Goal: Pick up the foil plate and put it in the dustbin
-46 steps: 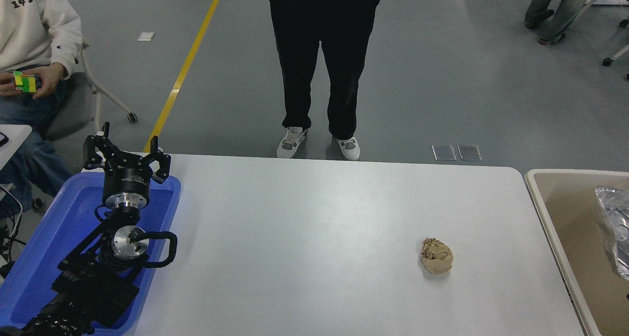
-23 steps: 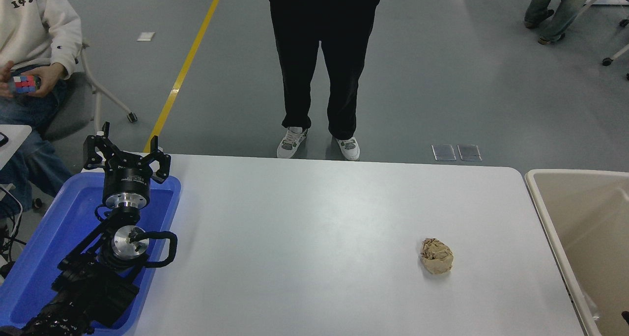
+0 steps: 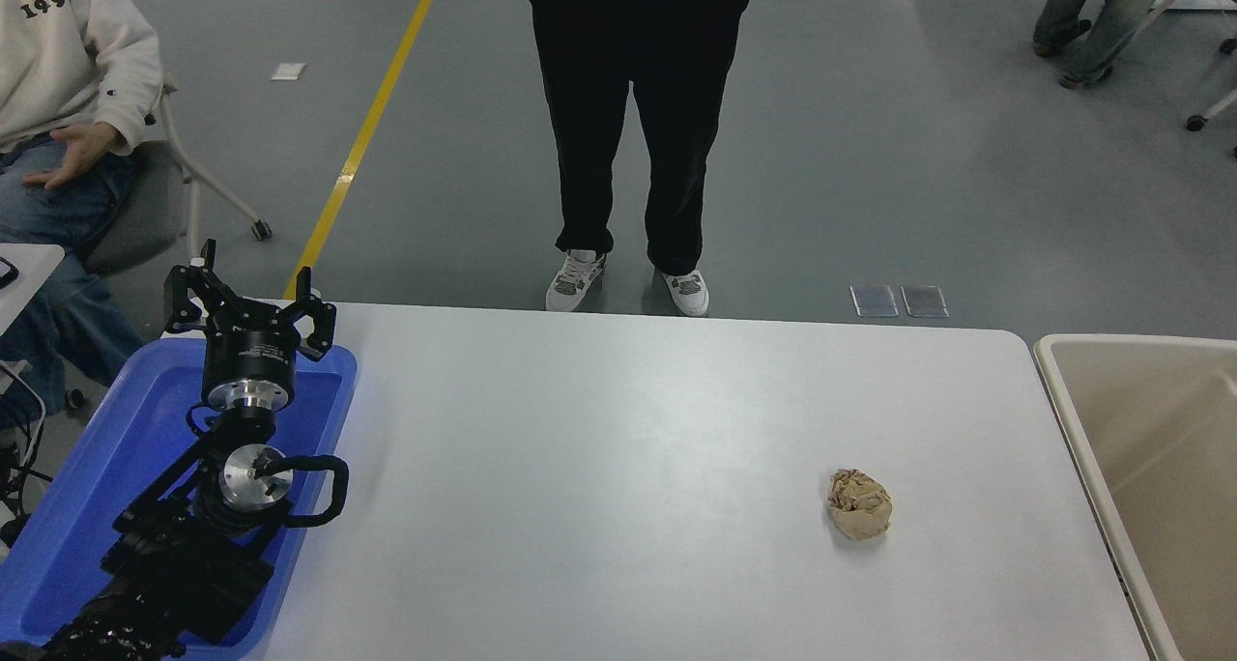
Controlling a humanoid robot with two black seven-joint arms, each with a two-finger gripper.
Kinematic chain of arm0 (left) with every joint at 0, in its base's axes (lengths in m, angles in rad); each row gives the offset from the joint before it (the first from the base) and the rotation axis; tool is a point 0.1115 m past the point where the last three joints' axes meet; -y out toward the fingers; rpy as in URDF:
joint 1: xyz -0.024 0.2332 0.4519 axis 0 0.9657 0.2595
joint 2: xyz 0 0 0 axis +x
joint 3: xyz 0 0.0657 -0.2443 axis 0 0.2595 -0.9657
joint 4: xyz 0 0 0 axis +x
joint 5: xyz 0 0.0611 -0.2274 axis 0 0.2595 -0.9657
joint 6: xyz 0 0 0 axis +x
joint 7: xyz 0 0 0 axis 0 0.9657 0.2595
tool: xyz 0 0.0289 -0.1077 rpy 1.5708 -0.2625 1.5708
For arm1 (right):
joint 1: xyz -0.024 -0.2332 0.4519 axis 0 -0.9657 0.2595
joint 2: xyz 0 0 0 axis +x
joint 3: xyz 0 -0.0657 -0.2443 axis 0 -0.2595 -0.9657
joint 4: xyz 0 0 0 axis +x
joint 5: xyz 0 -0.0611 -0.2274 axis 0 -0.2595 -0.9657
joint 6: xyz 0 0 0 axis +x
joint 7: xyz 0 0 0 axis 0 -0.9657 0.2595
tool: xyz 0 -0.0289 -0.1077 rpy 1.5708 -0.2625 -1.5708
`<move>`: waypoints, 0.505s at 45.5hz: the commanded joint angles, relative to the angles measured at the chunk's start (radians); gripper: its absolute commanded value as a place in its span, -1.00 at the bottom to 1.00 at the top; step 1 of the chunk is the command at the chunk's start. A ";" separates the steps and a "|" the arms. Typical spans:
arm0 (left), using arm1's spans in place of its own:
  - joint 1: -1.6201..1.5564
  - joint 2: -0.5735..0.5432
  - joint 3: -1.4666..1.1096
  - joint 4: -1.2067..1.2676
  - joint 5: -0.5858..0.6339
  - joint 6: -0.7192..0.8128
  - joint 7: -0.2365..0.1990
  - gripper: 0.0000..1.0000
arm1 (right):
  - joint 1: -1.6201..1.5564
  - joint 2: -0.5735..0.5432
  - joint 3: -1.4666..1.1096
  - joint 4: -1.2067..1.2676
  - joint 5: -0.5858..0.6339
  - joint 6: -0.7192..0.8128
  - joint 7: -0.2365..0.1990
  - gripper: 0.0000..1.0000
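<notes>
A: From the head view we see the dustbin [image 3: 1150,468] at the right end of the white counter [image 3: 618,468], its pale rim and tan inside showing. What lies in it?

B: We make out only bare tan walls in the part that shows; the foil plate is nowhere in our view, so we cannot say where it lies.

A: And the blue tray [image 3: 87,506] at the lower left?

B: We see the left arm parked over it, its left end effector [image 3: 249,305] at the tray's far edge with the fingers spread apart and gripping nothing. The right arm is out of view.

A: On the counter itself?

B: We find a crumpled brown paper ball [image 3: 859,504] alone, near the dustbin but apart from it. A person in black trousers [image 3: 628,129] stands at the far side, and a seated person [image 3: 58,81] is at the upper left.
</notes>
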 commanded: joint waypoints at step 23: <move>0.000 0.000 0.000 0.000 0.002 0.000 0.000 0.98 | 0.399 -0.609 -0.079 1.070 -0.447 -0.058 -0.009 1.00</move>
